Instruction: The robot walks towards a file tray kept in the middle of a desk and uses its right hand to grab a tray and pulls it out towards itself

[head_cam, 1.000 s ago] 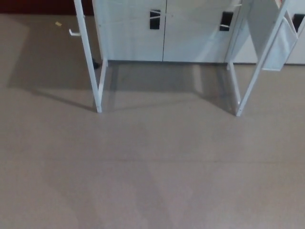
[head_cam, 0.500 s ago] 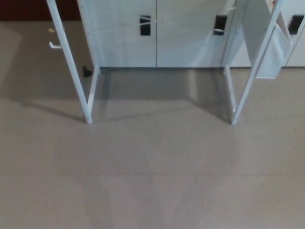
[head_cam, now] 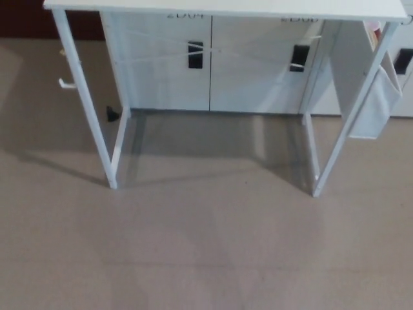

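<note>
Grey floor (head_cam: 206, 258) fills the view; no hand is seen, so finger state cannot be told, and, outward toward twelve o'clock, only the white desk (head_cam: 226, 9) edge is shown, the file tray hidden, so a collision with its legs is judged possible.

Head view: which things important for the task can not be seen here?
- File tray: not in the head view; only the front edge of the desk top shows, the rest is cut off by the upper picture edge.
- Both hands: out of frame.
- Cabinet labels: cut by the desk edge, unreadable.
</note>
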Motion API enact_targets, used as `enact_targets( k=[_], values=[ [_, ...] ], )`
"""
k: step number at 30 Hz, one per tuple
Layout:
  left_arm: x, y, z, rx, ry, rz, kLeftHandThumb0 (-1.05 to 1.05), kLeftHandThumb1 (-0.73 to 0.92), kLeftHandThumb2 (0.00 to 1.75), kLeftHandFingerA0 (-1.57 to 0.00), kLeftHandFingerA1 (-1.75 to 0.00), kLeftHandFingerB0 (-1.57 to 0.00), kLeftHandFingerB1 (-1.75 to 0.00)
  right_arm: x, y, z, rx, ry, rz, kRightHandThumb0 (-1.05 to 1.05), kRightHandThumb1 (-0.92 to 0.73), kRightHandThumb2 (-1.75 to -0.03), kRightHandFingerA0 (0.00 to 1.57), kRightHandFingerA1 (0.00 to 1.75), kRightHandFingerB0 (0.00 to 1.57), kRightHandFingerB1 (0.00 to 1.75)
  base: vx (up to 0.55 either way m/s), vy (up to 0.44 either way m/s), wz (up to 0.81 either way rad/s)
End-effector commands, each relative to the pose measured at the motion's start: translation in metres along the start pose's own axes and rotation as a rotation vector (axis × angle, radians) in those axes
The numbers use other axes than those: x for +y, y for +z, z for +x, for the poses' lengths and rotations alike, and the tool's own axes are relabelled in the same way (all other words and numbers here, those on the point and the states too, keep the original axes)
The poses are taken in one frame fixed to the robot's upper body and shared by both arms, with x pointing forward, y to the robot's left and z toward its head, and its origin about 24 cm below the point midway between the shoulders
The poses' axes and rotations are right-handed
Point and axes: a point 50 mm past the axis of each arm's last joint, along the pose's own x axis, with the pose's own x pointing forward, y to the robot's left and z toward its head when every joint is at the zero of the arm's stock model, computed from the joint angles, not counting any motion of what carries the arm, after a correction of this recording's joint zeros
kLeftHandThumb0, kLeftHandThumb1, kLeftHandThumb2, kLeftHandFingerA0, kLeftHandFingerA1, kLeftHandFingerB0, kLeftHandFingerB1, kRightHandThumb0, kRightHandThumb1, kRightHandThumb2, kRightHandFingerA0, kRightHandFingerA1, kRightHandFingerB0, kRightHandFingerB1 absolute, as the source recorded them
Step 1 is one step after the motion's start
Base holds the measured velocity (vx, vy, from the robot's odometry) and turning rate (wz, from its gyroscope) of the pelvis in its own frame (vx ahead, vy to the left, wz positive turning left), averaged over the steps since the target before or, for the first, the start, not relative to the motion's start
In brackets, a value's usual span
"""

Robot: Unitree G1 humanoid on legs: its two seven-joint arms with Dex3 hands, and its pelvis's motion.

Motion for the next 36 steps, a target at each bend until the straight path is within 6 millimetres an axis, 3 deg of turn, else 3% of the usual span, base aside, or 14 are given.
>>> enact_targets(
  k=[1, 6, 7, 8, 13, 15, 16, 22, 24, 36],
  values=[
    [0.005, 0.002, -0.004, -0.022, 0.013, -0.002, -0.20, 0.50, 0.55, -0.45, -0.41, -0.39, -0.36, -0.005, 0.000, -0.003, -0.034, -0.014, 0.004, -0.22, -0.56, -0.56, 0.56, 0.60, 0.41, 0.47, 0.40, -0.282, -0.81],
    [0.009, -0.002, -0.006, -0.008, 0.024, -0.016, -0.21, 0.50, 0.55, -0.46, -0.41, -0.38, -0.36, -0.004, 0.000, -0.006, -0.023, -0.009, 0.002, -0.23, -0.57, -0.56, 0.55, 0.60, 0.43, 0.48, 0.34, -0.262, 0.29],
    [0.010, -0.003, -0.006, -0.011, 0.023, -0.015, -0.25, 0.44, 0.59, -0.43, -0.44, -0.37, -0.40, -0.004, 0.000, -0.006, -0.024, -0.010, -0.014, -0.24, -0.57, -0.57, 0.55, 0.61, 0.42, 0.48, 0.26, -0.111, -0.03],
    [0.010, -0.003, -0.007, -0.013, 0.018, -0.013, -0.22, 0.49, 0.55, -0.45, -0.41, -0.37, -0.36, -0.004, 0.000, -0.006, -0.026, -0.010, -0.017, -0.23, -0.58, -0.57, 0.54, 0.62, 0.42, 0.48, 0.24, -0.097, -0.01],
    [0.010, -0.003, -0.008, -0.011, 0.018, -0.013, -0.20, 0.47, 0.54, -0.45, -0.41, -0.36, -0.36, -0.004, -0.001, -0.007, -0.019, -0.006, -0.030, -0.23, -0.59, -0.57, 0.54, 0.60, 0.42, 0.47, 0.26, 0.005, -0.11],
    [0.011, -0.002, -0.009, -0.019, 0.020, 0.008, -0.30, 0.42, 0.60, -0.42, -0.45, -0.35, -0.40, -0.003, -0.002, -0.007, -0.019, -0.001, -0.022, -0.24, -0.58, -0.57, 0.54, 0.61, 0.41, 0.48, 0.41, 0.121, -0.16],
    [0.010, -0.003, -0.009, -0.018, 0.021, 0.006, -0.21, 0.47, 0.54, -0.45, -0.41, -0.37, -0.36, -0.004, -0.003, -0.008, -0.018, -0.001, -0.023, -0.24, -0.58, -0.57, 0.55, 0.61, 0.40, 0.47, 0.37, 0.220, 0.09],
    [0.014, 0.001, -0.011, -0.024, 0.026, 0.006, -0.27, 0.44, 0.59, -0.43, -0.45, -0.35, -0.40, 0.000, -0.003, -0.007, -0.019, -0.001, -0.031, -0.24, -0.58, -0.57, 0.57, 0.63, 0.41, 0.47, 0.33, 0.113, -0.16],
    [0.014, 0.003, -0.011, -0.024, 0.024, -0.002, -0.18, 0.49, 0.54, -0.49, -0.41, -0.36, -0.36, 0.000, -0.003, -0.007, -0.026, 0.000, -0.037, -0.23, -0.58, -0.57, 0.57, 0.62, 0.42, 0.48, 0.32, -0.029, 0.19],
    [0.016, 0.014, -0.007, -0.046, 0.029, -0.002, -0.22, 0.51, 0.55, -0.45, -0.42, -0.37, -0.36, 0.003, -0.003, -0.006, -0.031, 0.004, -0.035, -0.21, -0.58, -0.56, 0.55, 0.59, 0.42, 0.48, 0.43, -0.177, 0.30]
  ],
)
